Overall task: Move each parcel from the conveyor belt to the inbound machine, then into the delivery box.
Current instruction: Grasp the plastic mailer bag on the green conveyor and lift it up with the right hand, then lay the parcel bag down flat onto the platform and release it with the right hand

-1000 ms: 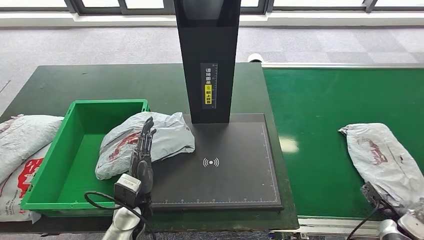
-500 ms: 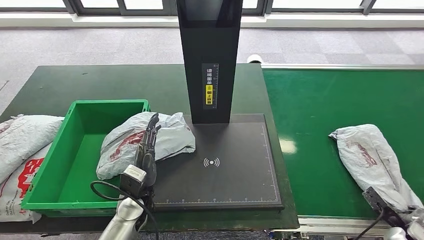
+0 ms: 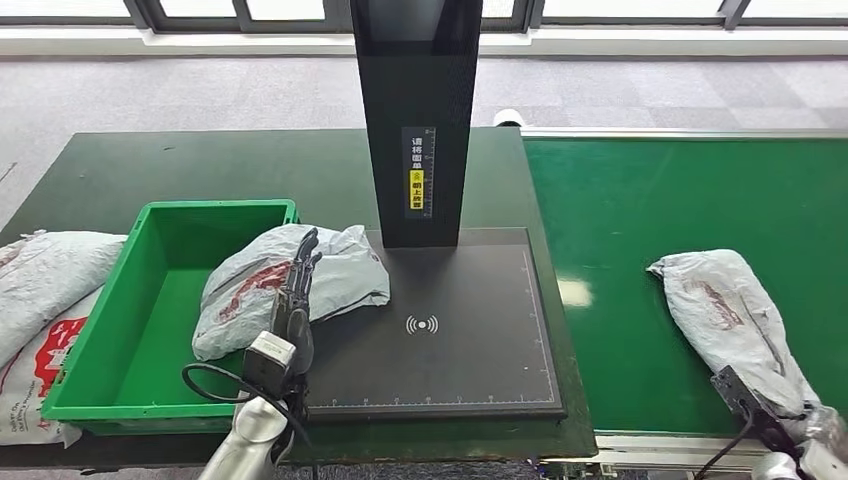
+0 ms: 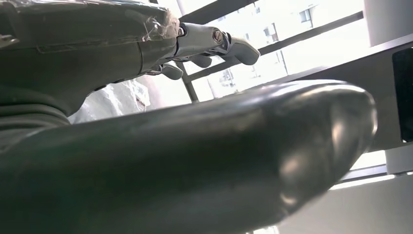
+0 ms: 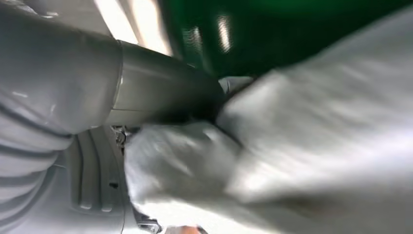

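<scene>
Drifted along the belt (image 3: 680, 190) toward the scanner (image 3: 440, 330): right-hand (image 3: 815, 455) parcel (image 3: 730, 320), apparently gripped; left hand (image 3: 292, 300), fingers spread, must nudge other parcel (image 3: 290, 280) into bin (image 3: 100, 330).

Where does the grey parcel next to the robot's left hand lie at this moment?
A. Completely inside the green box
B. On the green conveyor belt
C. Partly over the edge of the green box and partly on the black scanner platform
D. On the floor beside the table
C: in the head view the grey parcel drapes over the right rim of the green box, and its other end rests on the black scanner platform, with the left hand at it.
</scene>
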Motion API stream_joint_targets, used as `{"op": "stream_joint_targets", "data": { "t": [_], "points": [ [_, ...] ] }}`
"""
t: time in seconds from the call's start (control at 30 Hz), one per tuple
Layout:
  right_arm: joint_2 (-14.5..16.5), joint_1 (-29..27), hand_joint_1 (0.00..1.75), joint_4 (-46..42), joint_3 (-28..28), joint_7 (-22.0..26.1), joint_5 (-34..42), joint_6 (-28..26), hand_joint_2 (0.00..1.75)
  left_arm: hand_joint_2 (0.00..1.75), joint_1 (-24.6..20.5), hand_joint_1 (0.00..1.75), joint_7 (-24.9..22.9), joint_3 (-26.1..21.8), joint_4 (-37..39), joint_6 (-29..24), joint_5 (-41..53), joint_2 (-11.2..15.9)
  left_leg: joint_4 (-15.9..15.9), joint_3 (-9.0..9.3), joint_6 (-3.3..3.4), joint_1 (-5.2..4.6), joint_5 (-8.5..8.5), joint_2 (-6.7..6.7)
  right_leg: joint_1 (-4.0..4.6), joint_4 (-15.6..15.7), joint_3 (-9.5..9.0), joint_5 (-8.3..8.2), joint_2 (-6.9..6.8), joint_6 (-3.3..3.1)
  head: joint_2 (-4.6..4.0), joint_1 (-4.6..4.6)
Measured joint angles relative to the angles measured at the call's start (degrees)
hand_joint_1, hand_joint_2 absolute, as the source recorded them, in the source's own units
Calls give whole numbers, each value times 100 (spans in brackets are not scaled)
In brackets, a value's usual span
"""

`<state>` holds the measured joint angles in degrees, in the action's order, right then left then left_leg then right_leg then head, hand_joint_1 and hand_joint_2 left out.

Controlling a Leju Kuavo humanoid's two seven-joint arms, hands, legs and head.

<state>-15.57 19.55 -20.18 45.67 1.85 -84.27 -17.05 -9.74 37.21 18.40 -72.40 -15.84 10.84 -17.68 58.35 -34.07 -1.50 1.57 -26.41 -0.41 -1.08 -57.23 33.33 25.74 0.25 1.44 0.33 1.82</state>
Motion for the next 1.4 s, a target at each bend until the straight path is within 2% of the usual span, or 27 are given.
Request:
{"op": "stream_joint_targets", "data": {
  "t": [0.07,0.17,0.23,0.3,0.43,0.53,0.67,0.8,0.9,1.03,1.13,1.27,1.4],
  "points": [
    [92,55,175,-52,2,394,218,-507,175,0,59,0,-31,0,-67,-85,34,0,-1,-8,4,-3,5,-1,-3,-3,7,0,-1,0,1,-1],
    [389,131,175,-544,-4,1547,1086,-1320,175,0,207,0,-56,0,-205,-243,96,-1,-1,6,3,-3,12,-1,-2,-9,19,-1,0,-2,1,0],
    [711,68,175,-1245,-90,2192,1858,-1528,175,0,290,0,-61,0,-292,-304,115,-8,-1,32,1,0,16,-7,1,-10,22,-1,-5,-5,1,1],
    [1078,-158,175,-2155,-354,2440,2496,-1544,175,0,353,0,-62,-1,-367,-335,122,-13,-3,35,0,3,18,-23,3,-11,22,4,-19,-10,0,1],
    [1609,-603,175,-3587,-1004,2377,2892,-1574,175,0,404,0,-61,-2,-459,-351,140,-15,-6,29,-3,4,16,-28,4,-14,28,11,-24,-15,0,1],
    [1754,-759,175,-4116,-1287,2429,3035,-1652,175,0,425,0,-52,-2,-490,-354,154,-16,-6,24,-2,2,15,-31,3,-12,26,13,-30,-13,0,1],
    [2008,-1072,175,-4818,-1699,2869,3221,-1837,175,0,459,0,-16,-2,-529,-353,158,-15,-5,23,-1,1,16,-30,2,-11,26,11,-29,-11,0,1],
    [2375,-1637,175,-5782,-2612,3011,3383,-1778,175,0,483,0,18,-5,-587,-332,134,-15,-8,23,-2,5,15,-30,5,-14,28,14,-28,-15,0,1],
    [2517,-1902,175,-6178,-3412,2877,3315,-1717,175,0,514,0,27,-16,-632,-330,114,-15,-9,25,-5,8,15,-25,8,-16,33,16,-24,-18,0,1],
    [2599,-2033,175,-6384,-4166,2650,3273,-1527,175,0,575,0,55,-53,-698,-328,109,-15,-9,24,-5,8,14,-23,8,-16,32,16,-24,-19,0,1],
    [2637,-2026,175,-6341,-4558,2422,3439,-962,175,0,628,0,81,-86,-753,-321,102,-15,-9,23,-5,7,14,-22,7,-15,31,16,-24,-18,0,1],
    [2685,-1856,175,-5807,-4835,2332,4014,24,175,0,655,0,96,-103,-781,-291,33,-31,-8,23,-4,7,16,-26,6,-14,30,15,-28,-18,0,1],
    [2708,-1667,175,-5210,-4915,2352,4154,238,175,0,656,0,103,-112,-782,-276,-2,-44,-8,22,-5,7,19,-28,7,-14,30,13,-29,-17,0,1]
  ]
}}
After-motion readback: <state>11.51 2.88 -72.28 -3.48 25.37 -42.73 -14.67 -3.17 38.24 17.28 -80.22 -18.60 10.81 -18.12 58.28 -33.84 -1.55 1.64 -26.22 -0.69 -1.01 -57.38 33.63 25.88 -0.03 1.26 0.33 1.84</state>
